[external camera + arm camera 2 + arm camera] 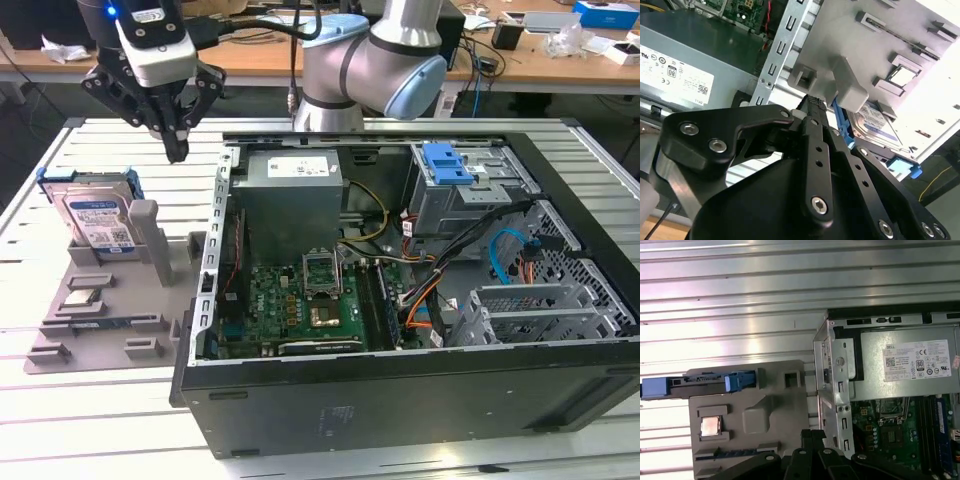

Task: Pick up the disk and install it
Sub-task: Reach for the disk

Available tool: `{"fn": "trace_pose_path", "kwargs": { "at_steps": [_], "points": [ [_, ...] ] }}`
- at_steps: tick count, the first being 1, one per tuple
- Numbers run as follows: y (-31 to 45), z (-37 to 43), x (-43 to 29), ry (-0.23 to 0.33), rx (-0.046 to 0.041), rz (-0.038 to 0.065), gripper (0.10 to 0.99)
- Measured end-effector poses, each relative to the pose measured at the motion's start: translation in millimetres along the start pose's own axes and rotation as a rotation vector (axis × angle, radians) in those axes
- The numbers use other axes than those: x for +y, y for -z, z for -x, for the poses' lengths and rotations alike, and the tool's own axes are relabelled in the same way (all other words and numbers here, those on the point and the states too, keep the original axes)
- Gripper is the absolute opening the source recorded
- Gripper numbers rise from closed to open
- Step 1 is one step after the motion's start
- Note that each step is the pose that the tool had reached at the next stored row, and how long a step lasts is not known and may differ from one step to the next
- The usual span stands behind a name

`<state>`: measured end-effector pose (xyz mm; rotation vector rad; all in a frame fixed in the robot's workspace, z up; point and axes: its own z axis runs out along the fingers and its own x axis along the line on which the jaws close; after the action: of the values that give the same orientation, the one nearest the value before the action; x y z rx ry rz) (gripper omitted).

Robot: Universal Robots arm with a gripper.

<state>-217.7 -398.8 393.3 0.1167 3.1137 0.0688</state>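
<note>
The jaws are hanging closed, tips pressed together and gripping nothing, above the gap between the open computer case [400,400] and the grey fixture [110,300] lying on the tabletop [60,420]. The disk [95,215] is standing on edge in a slot of that fixture, below the jaws and off to the side away from the case; a grey post [145,225] is rising between it and the jaws.

Judging by this, the reach for the disk is under way and the grasp has not begun. Doing it well is likely asking for the jaws to be opening before they descend, squaring up to the blue carrier's long edges and staying clear of the post; pinching the carrier rather than the labelled face is looking safer, and a straight lift along the slot should be keeping the disk from binding.

Several things are staying uncertain. The fixture is hiding the disk's lower edge, so how deep it is sitting cannot be told; in the second wrist view the arm's own black linkage is covering part of the disk [880,127]; in the first wrist view the disk [700,385] is showing edge-on, its label unseen. Cables are crowding the blue-latched bay [445,165] on the far side of the case from the jaws, so its inside is hard to judge.
</note>
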Motion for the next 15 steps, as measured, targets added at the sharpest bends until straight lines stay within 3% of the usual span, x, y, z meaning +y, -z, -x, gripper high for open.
{"fn": "trace_pose_path", "kwargs": {
  "at_steps": [15],
  "points": [
    [0.9, -32.2, -2.4, 0.000, 0.0000, 0.000, 0.106]
  ]
}}
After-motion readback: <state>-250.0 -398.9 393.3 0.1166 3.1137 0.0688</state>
